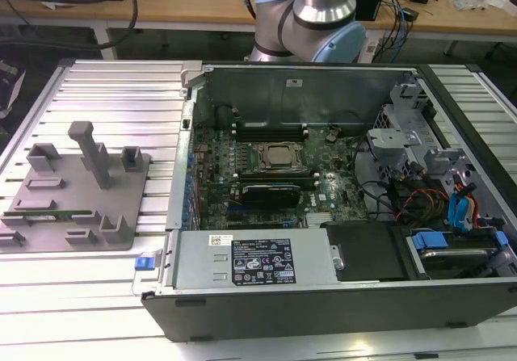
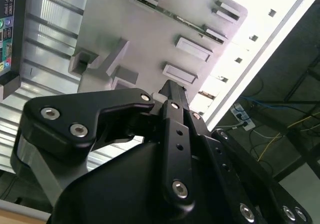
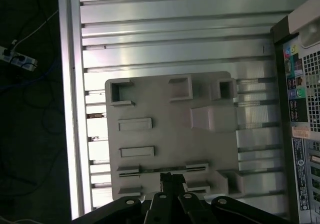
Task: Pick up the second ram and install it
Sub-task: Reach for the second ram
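- The ribbed metal tabletop (image 1: 105,86) fills much of what I can see, far below the end effector.
- The open computer case (image 1: 323,296) sits on it, off to one side of the end effector. On the exterior view's right of the grey tray, it shows its motherboard (image 1: 266,191) and the processor socket (image 1: 280,157). A black memory stick stands upright in a slot just beside the socket.
- The arm (image 1: 315,6) rises behind the case in the exterior view.
- The grey tray (image 1: 121,183) lies flat on the tabletop directly under the end effector, well apart from it. I see its blocks and shallow pockets in both wrist views. A tall post (image 1: 95,155) stands upright on it.
- The end effector (image 3: 172,176) hangs high over the tray, pointing down at it. As I read it, its black fingertips are drawn together with nothing between them, and they touch nothing.
- The second ram (image 1: 60,213) lies in a long slot of the tray, held between two small grey brackets. It is not yet picked up. In the first wrist view the fingertips line up over the middle of the stick (image 3: 150,170). In the second wrist view it shows as a thin green strip (image 2: 180,17) beyond the fingertips, well clear of them.
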`<state>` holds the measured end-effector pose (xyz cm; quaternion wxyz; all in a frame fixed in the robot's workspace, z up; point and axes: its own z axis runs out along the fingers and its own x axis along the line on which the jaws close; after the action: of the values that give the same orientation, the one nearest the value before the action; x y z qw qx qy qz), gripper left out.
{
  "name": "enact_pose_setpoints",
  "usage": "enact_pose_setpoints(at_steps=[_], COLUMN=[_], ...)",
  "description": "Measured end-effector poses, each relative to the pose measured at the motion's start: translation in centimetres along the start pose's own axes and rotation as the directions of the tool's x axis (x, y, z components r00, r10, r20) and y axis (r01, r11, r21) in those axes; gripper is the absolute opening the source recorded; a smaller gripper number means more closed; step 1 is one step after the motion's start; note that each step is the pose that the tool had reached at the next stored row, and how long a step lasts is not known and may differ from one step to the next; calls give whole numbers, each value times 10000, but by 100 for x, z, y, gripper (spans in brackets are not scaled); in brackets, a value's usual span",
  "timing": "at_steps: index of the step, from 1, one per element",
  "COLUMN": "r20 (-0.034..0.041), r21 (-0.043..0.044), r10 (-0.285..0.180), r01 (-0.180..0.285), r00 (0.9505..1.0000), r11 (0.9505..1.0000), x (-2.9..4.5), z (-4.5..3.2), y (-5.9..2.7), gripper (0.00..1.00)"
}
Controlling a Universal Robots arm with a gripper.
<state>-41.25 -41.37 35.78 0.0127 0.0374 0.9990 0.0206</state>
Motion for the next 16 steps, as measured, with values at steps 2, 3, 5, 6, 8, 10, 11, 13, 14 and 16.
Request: enact_pose_setpoints(at_steps=[2,3,5,6,8,10,11,13,14,16], r20=[1,0,0,1,0,0,0,0,0,0], r21=[0,1,1,0,0,0,0,1,1,1], r10=[0,0,1,-1,1,0,1,1,0,0], r01=[0,0,-1,1,-1,0,-1,-1,0,0], r00=[10000,10000,10000,10000,10000,10000,10000,10000,10000,10000], r11=[10000,10000,10000,10000,10000,10000,10000,10000,10000,10000], x=[9,12,25,29,36,40,41,41,41,41], z=[87,120,184,208,250,289,297,299,299,300], y=[-50,-62,-78,-86,-98,-108,-109,-109,-110,-110], gripper=[8,8,8,8,8,8,8,8,8,8])
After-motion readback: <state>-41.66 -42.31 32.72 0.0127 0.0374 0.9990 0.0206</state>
